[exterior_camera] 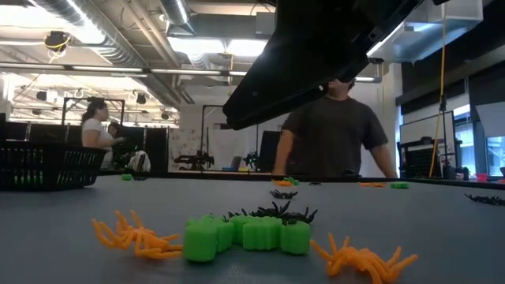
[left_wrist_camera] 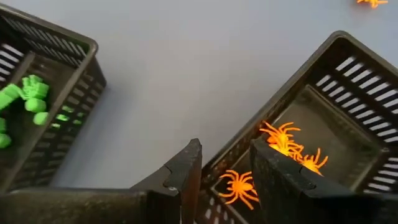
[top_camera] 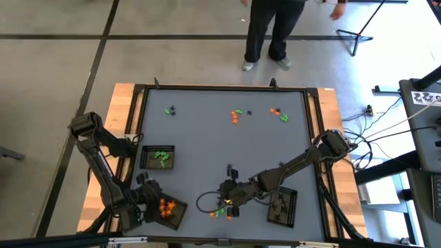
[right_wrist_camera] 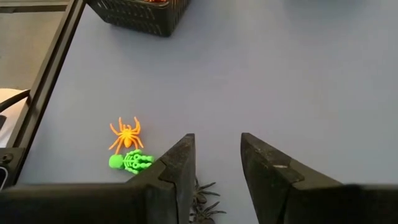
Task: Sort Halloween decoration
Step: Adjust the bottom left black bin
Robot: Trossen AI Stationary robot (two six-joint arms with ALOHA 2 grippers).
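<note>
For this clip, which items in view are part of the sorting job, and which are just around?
Part of the job:
- orange spiders in the tray under the left gripper
- green trinkets in the second tray
- loose orange spider and green skeleton by the right gripper

Just around:
- person beyond the table
- cables

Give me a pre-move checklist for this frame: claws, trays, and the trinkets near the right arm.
1. Left claw open, empty, over the orange tray: ok.
2. Right claw open, nothing between its fingers: ok.
3. Black spiders lie at the right claw's fingers, ready to pick: ok.
4. Orange spider and green skeleton lie beside the black ones, close enough to catch by mistake: not ok.
5. Green tray holds only green: ok.
6. Third tray contents: black spiders.
</note>
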